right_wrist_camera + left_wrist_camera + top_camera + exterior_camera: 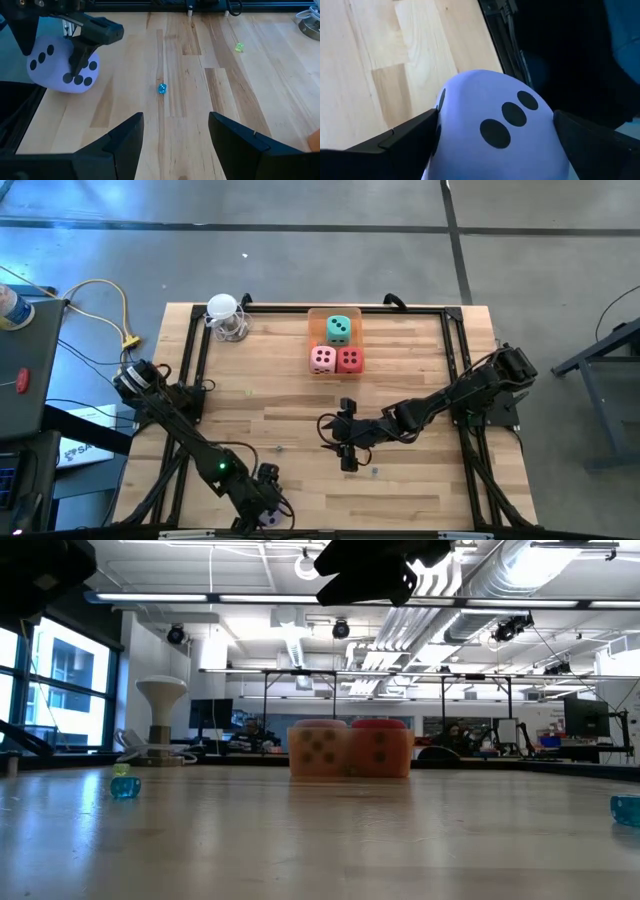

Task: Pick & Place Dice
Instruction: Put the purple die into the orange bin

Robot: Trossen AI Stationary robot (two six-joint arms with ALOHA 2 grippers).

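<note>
purple die (495, 125) sits between the fingers of the left gripper (262, 510), jaws spread wide around its soft sides, at the table's six o'clock edge. the pink (322, 359), red (350, 360) and teal-green (339, 329) dice cluster toward twelve o'clock. that is the way the carry likely runs. the right gripper (338, 442) hangs half open near centre, empty.

Purple die (62, 64): dark pips. Teal die (339, 329), pink die (322, 359), red die (350, 360), upper centre: dark pips. Beads: apparently blue (162, 88), green (239, 47).
</note>
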